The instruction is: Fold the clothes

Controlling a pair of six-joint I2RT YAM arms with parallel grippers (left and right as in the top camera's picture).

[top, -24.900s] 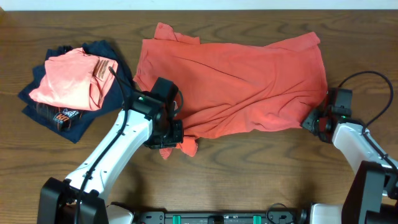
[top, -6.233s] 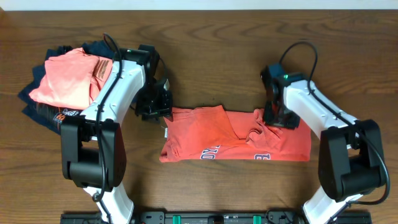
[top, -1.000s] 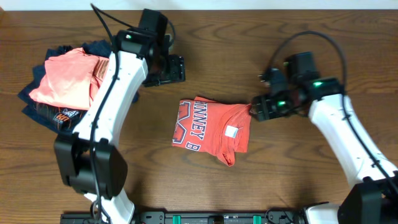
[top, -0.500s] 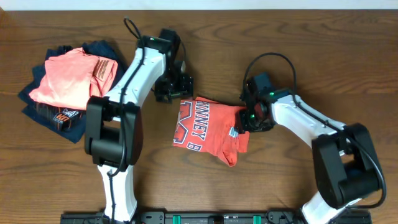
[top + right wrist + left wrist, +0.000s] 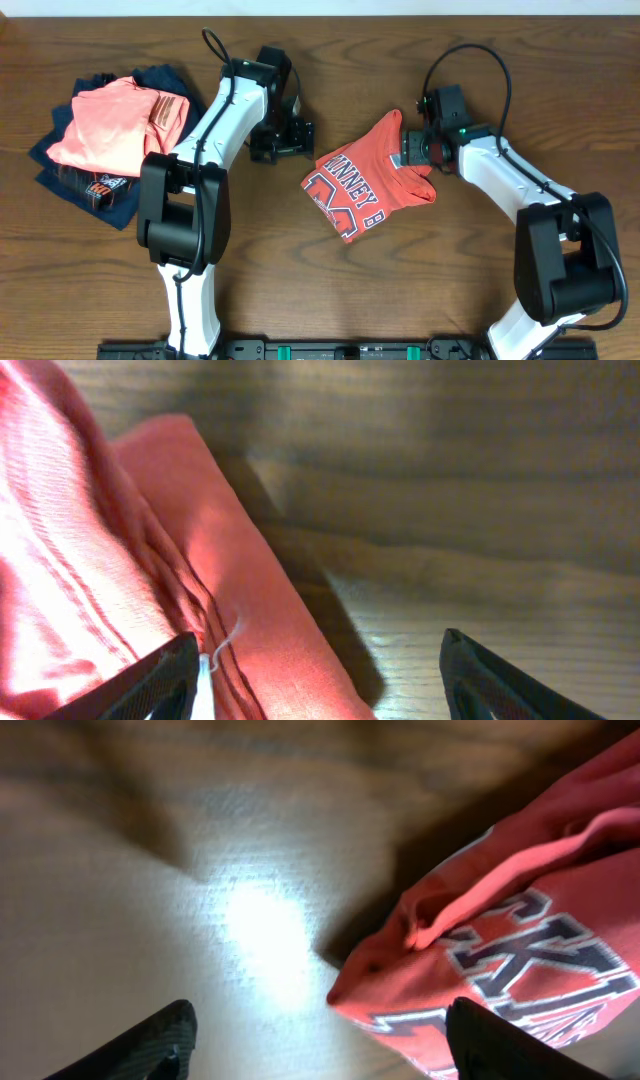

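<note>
Lying loosely bundled and askew mid-table (image 5: 440, 290), lettering up, the shirt (image 5: 362, 190) looks nearly folded and probably needs only tidying, with the left gripper (image 5: 290, 140) beside it and the right gripper (image 5: 408, 155) at its edge, both spread wide and holding nothing.

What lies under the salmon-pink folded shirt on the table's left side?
A navy-blue garment shows around the salmon-pink shirt, with an orange print low down. Its middle, and anything else beneath, is covered.
</note>
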